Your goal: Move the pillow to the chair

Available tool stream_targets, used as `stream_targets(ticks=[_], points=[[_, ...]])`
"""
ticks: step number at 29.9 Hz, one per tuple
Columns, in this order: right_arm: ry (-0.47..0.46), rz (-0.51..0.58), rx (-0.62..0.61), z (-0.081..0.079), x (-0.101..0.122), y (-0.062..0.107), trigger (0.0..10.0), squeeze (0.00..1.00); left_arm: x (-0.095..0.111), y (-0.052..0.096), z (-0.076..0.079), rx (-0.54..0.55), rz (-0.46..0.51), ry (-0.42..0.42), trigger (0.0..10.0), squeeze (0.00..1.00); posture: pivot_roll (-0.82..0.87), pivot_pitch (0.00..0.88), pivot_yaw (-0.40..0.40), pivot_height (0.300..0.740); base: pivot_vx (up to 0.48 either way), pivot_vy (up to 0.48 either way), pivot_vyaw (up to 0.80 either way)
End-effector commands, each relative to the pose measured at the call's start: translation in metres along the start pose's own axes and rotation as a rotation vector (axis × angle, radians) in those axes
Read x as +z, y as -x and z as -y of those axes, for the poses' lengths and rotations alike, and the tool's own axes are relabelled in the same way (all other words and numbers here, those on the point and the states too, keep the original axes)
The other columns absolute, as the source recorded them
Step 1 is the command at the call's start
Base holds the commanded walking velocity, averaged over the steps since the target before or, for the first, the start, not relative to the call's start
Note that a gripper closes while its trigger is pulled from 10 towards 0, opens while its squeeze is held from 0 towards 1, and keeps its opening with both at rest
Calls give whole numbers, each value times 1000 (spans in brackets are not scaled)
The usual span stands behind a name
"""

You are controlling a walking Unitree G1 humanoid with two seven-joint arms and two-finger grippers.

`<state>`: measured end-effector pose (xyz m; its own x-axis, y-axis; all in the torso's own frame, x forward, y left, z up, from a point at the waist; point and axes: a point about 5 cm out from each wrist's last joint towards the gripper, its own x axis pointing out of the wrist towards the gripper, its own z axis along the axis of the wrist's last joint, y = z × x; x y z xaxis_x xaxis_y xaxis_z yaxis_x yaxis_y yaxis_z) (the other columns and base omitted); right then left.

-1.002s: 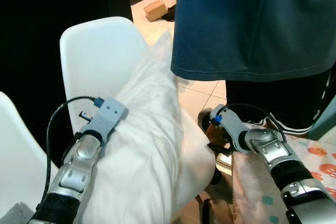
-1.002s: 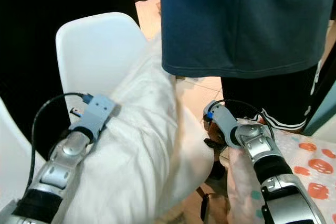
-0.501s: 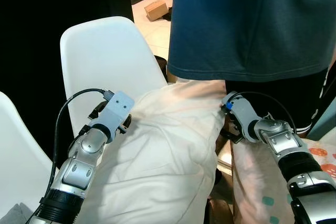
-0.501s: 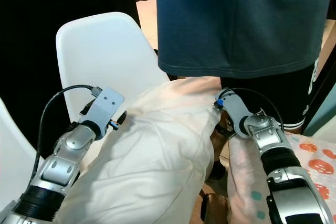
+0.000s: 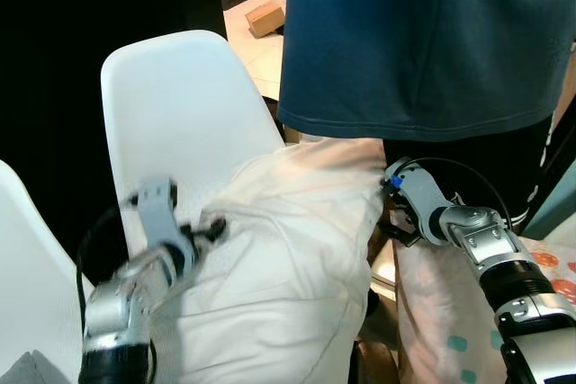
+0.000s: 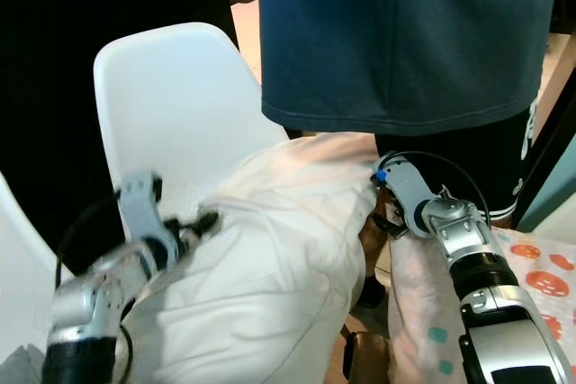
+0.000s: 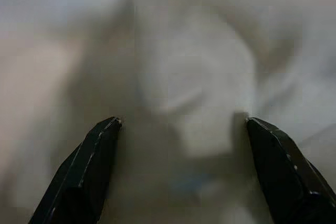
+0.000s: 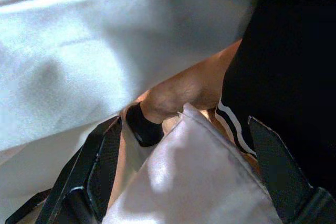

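- Left eye view: a big white pillow (image 5: 288, 258) lies on the seat of a white plastic chair (image 5: 180, 105). The pillow covers the seat, so the seat is hidden. The near end of the pillow is cut off by the edge of the picture.
- The left gripper (image 5: 211, 227) is at the left side of the pillow, right by the cloth. The left arm is blurry, so its shape is hard to make out.
- Left wrist view: the two black fingers (image 7: 86, 174) are spread wide apart. Nothing is between them. The white pillow cloth (image 7: 199, 77) lies past the tips, soft and out of focus. I cannot tell if the tips touch it.
- The right gripper (image 5: 389, 222) is at the right side of the pillow, down low, and the pillow hides part of it.
- Right wrist view: its fingers (image 8: 92, 174) are also spread wide and hold nothing. Between them you see a pale patterned cloth (image 8: 199, 177), a bare leg, and a black sock.
- A person (image 5: 423, 42) in a dark blue shirt and black shorts with white stripes stands just behind the pillow. The person's head and feet are cut off.
- Another white chair (image 5: 22, 258) pokes in at the far left, and part of it is cut off.
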<state>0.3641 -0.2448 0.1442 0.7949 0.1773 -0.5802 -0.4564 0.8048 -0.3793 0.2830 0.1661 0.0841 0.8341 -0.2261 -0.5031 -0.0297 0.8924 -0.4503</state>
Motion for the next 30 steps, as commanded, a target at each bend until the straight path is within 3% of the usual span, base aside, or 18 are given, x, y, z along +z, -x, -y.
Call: stream_targets(ticks=[1,4,9,10,13,14,17,20,22,26,30], points=[[-8,-3,-3,1,0,0,10000,0,-13,1,-7,20,-68,29,10000,0,-78,51,48,560,0,0,0],[-8,-3,-1,0,0,0,10000,0,-22,0,-10,29,-103,34,10000,0,-75,56,46,560,0,0,0],[-4,3,8,-2,3,-1,10000,0,-46,-6,-11,-23,-240,57,10000,0,-80,65,37,560,0,0,0],[-1,4,10,-2,3,-2,10000,0,-51,-8,-8,-55,-272,49,9137,0,-80,65,37,560,0,0,0],[-1,4,10,-2,3,-2,10000,0,-51,-8,-8,-55,-272,49,9137,0,-80,65,37,560,0,0,0],[2,5,10,-2,4,-1,10000,0,-53,-9,-5,-80,-298,29,0,0,-80,65,37,560,0,0,0],[6,8,9,0,4,0,10000,0,-49,-16,2,-97,-293,-54,0,0,-88,75,36,560,0,0,0],[9,7,9,0,3,0,10000,0,-47,-17,3,-91,-282,-76,0,0,-88,75,36,560,0,0,0],[10,11,8,0,4,0,10000,0,-36,-20,6,-72,-210,-129,0,0,-88,82,43,560,0,0,0],[3,22,5,0,6,0,10000,0,-23,-23,10,-55,-122,-157,0,0,-88,83,42,560,0,0,0],[3,23,3,0,7,0,10000,0,1,-22,17,-68,30,-173,0,0,-87,91,44,560,0,0,0]])
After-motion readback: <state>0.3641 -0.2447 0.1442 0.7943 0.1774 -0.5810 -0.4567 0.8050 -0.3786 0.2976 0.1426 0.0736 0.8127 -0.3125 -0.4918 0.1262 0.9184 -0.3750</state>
